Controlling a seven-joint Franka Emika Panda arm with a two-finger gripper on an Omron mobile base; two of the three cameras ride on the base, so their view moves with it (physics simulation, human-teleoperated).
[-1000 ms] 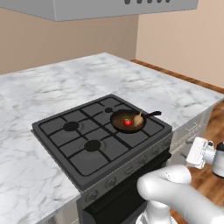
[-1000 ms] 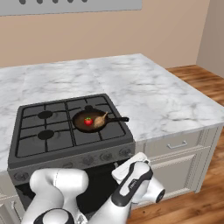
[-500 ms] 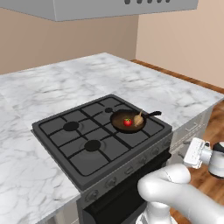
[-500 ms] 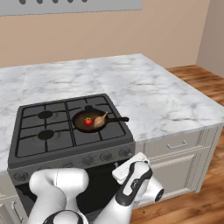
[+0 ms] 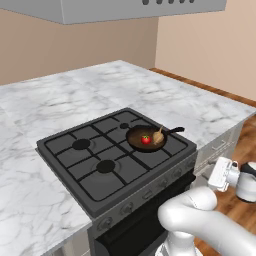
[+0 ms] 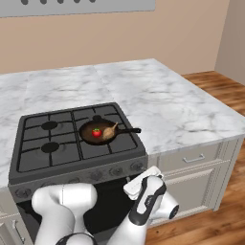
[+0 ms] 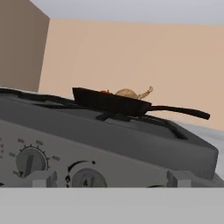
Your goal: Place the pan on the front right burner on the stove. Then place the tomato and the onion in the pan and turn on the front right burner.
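The dark pan [image 5: 146, 137] [image 6: 100, 131] sits on the stove [image 5: 100, 170] over the front right burner, which it hides, with its handle pointing right. Inside it lie the red tomato [image 5: 145, 140] [image 6: 96, 132] and the tan onion [image 5: 158, 135] [image 6: 110, 130], side by side. My gripper [image 5: 216, 172] [image 6: 139, 184] hangs low in front of the stove's knob row, below the counter edge, facing the front panel. In the hand view the gripper [image 7: 109, 179] is open with nothing between its tips. The pan [image 7: 109, 103] shows side-on above, with the onion [image 7: 127, 93] peeking over its rim.
Two round knobs [image 7: 30, 161] [image 7: 87, 177] sit on the stove's front panel just ahead of the hand. A marble counter [image 6: 182, 110] surrounds the range, with cabinet drawers [image 6: 194, 160] to its right. The wooden floor [image 6: 215, 225] lies below.
The hand has drifted a little left, closer to the stove's front panel. The pan, tomato and onion have not moved.
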